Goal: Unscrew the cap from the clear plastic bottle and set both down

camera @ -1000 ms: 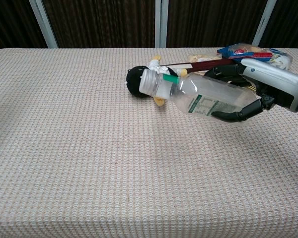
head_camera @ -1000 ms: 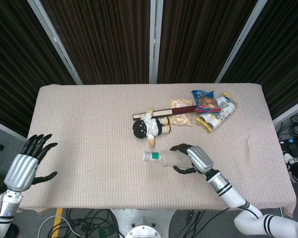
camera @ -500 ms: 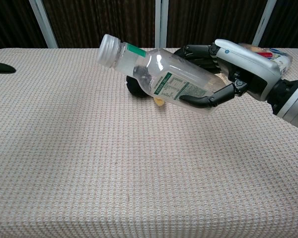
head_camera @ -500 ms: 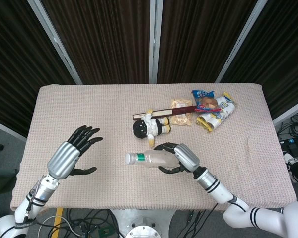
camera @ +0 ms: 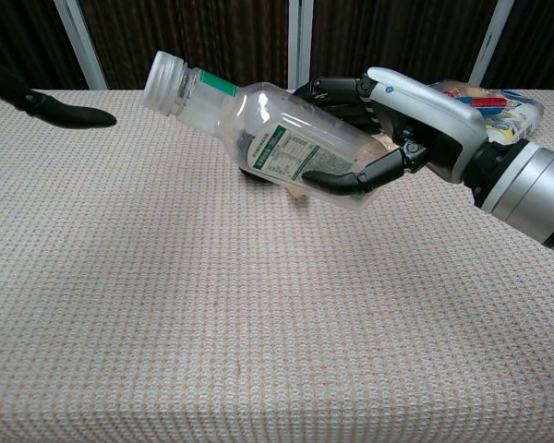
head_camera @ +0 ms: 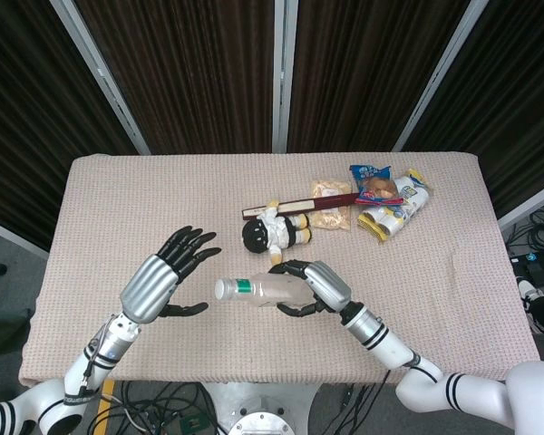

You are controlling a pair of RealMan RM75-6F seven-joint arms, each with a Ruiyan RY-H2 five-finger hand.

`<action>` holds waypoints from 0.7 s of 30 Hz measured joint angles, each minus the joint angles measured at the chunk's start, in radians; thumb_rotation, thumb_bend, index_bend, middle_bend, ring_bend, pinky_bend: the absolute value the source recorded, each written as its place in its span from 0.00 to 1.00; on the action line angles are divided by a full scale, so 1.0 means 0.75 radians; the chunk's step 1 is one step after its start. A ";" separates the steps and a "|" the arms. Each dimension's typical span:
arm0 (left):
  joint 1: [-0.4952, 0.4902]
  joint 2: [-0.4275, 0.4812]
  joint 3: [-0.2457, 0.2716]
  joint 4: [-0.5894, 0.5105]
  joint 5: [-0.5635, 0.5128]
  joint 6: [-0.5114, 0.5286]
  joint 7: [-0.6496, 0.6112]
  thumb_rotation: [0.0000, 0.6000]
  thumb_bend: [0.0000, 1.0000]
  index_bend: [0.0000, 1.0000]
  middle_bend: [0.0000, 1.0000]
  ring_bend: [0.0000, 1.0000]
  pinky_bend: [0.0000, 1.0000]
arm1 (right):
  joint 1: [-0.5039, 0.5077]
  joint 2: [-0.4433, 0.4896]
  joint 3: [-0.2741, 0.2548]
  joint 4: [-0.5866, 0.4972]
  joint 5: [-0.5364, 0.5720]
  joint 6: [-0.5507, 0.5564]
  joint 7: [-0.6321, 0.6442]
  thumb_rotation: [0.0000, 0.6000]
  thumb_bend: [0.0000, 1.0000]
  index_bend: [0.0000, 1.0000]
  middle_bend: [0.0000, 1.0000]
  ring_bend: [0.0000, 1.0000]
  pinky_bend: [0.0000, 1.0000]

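Observation:
My right hand (head_camera: 315, 286) (camera: 402, 125) grips a clear plastic bottle (head_camera: 258, 290) (camera: 263, 134) by its lower body, lifted off the table and lying nearly level. Its white cap (head_camera: 221, 289) (camera: 162, 81), with a green band behind it, points toward my left side. My left hand (head_camera: 161, 278) hovers open, fingers spread, a short way from the cap without touching it. In the chest view only a dark fingertip (camera: 69, 114) of that hand shows at the upper left.
A black-and-white doll (head_camera: 275, 233) lies just behind the bottle. A dark red stick (head_camera: 295, 207) and several snack packets (head_camera: 381, 201) lie at the back right of the beige cloth-covered table (head_camera: 145, 208).
The right hand has carried the bottle left and higher, the cap now nearer the left hand. The left hand has moved in rightward toward the cap, still open.

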 measured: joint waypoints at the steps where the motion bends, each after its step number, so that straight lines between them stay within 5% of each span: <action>1: -0.004 -0.008 0.001 0.003 0.001 0.002 -0.001 1.00 0.11 0.14 0.04 0.02 0.00 | 0.001 0.000 0.000 -0.004 0.003 -0.001 -0.001 1.00 0.51 0.55 0.48 0.33 0.45; 21: -0.039 -0.086 0.021 0.019 -0.008 0.051 0.069 1.00 0.11 0.14 0.04 0.02 0.00 | 0.012 0.017 -0.029 -0.061 0.015 0.004 -0.010 1.00 0.52 0.56 0.49 0.34 0.46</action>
